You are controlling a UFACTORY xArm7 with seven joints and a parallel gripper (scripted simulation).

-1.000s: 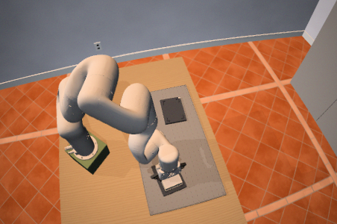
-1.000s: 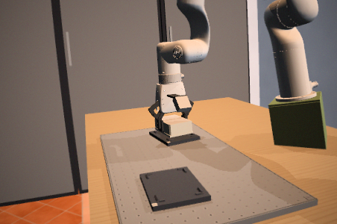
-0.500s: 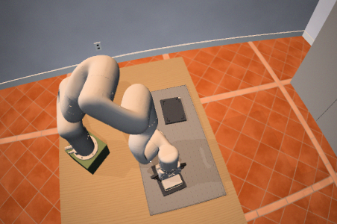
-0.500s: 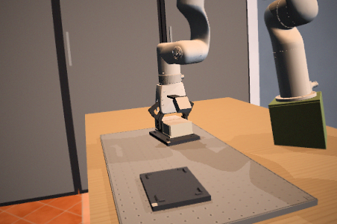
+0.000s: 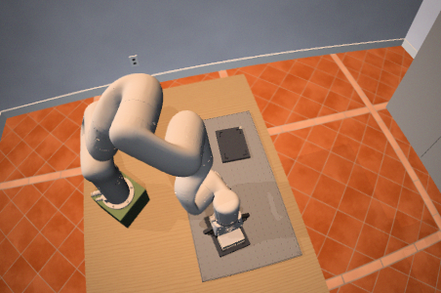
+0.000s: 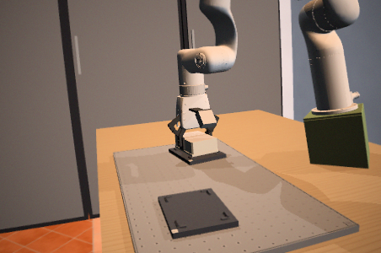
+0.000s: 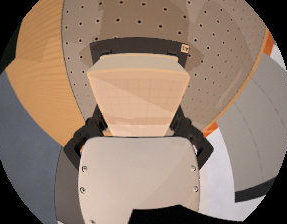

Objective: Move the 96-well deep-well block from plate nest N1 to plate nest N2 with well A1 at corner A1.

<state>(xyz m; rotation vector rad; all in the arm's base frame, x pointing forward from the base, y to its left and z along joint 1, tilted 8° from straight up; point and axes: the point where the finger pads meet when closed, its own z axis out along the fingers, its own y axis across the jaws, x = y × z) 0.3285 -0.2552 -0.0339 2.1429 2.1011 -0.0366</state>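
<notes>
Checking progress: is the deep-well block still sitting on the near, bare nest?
No, that nest is bare; the block sits on the far nest.

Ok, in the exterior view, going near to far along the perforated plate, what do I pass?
Empty dark plate nest N1 → bare stretch of perforated plate → deep-well block on nest N2, with the gripper closed on it.

Cream block (image 6: 201,143), black nests, dotted grey plate (image 6: 270,202).
</notes>
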